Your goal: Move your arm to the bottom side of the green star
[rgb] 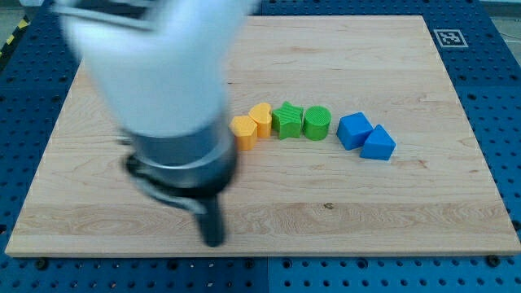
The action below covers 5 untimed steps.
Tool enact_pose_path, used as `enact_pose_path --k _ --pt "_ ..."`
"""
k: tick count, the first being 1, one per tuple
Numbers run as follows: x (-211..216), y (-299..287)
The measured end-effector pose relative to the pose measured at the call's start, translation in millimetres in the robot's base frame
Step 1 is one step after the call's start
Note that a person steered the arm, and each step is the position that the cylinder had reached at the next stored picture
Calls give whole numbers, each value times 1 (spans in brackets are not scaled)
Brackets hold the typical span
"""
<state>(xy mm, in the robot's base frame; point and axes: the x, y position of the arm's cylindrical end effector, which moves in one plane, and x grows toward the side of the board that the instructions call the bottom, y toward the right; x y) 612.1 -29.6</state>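
My tip [213, 241] (a dark rod, blurry, with no claw to open or close) sits near the wooden board's [407, 212] bottom edge. The green plastic star block [286, 120] lies up and right of it, well apart, between a yellow heart-shaped block [261, 117] and a green round block [317, 123].

A single camera looks down at a steep angle on the wooden desk [342, 203] from beyond its bottom edge, facing toward the view's top. The whole board nearly fills the frame, with strips of blue perforated surface [496, 122] showing at both sides and along the bottom. The far edge appears shorter than the near one, so the lens sits above and in front. The arm [155, 73] rises close to the lens, large and blurred, at the view's left. A black-and-white marker [448, 37] sits at the top right corner.
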Motion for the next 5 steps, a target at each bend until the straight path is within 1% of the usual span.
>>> enact_pose_path --k 1,2,3,5 --pt "-32 91" --pt "-73 126" --pt "-99 118" --pt "-117 49"
